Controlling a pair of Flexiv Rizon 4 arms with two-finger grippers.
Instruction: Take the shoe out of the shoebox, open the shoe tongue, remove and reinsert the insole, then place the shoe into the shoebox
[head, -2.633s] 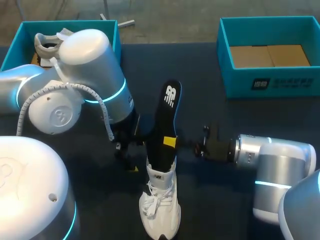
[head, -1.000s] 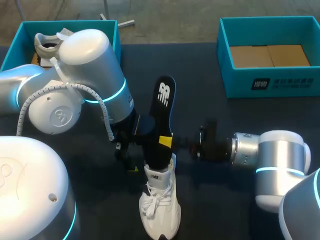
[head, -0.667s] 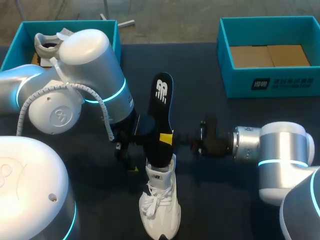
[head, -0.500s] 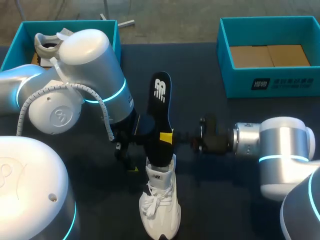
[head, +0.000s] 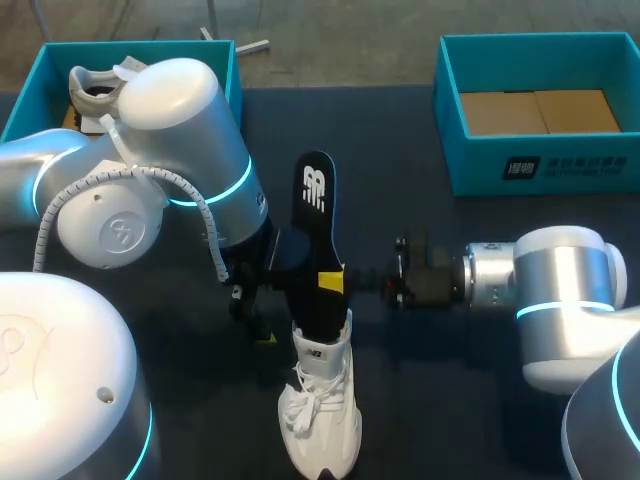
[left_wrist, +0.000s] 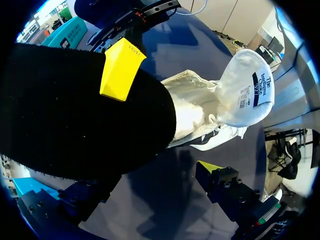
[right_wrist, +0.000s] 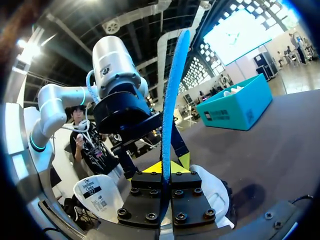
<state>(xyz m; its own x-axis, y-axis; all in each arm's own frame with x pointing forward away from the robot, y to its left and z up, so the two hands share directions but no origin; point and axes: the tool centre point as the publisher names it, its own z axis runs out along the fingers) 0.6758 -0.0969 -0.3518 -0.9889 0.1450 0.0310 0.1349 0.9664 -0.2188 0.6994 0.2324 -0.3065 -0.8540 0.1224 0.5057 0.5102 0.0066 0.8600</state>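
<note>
A dark tabletop carries a teal shoebox at the far left corner, with a second pale shoe lying inside it. My left arm comes in past that box. Its left hand sits just beside the heel of the white shoe, fingers spread and gripping nothing.

In the middle, the black insole has leaned over since 2.6 s ago, its top end now further left while its foot stays in the shoe's opening. Its long axis rises from that opening up and away from me, with the white logo at the high end. The wrist view shows its thin edge as blue.

The shoe rests on the tabletop with its toe toward the near edge, heel away, laces on top and tongue pulled open.

The right hand is clamped on the insole's lower part. My right arm has shifted a little farther from me. At the far right stands another teal shoebox lined with brown cardboard.
</note>
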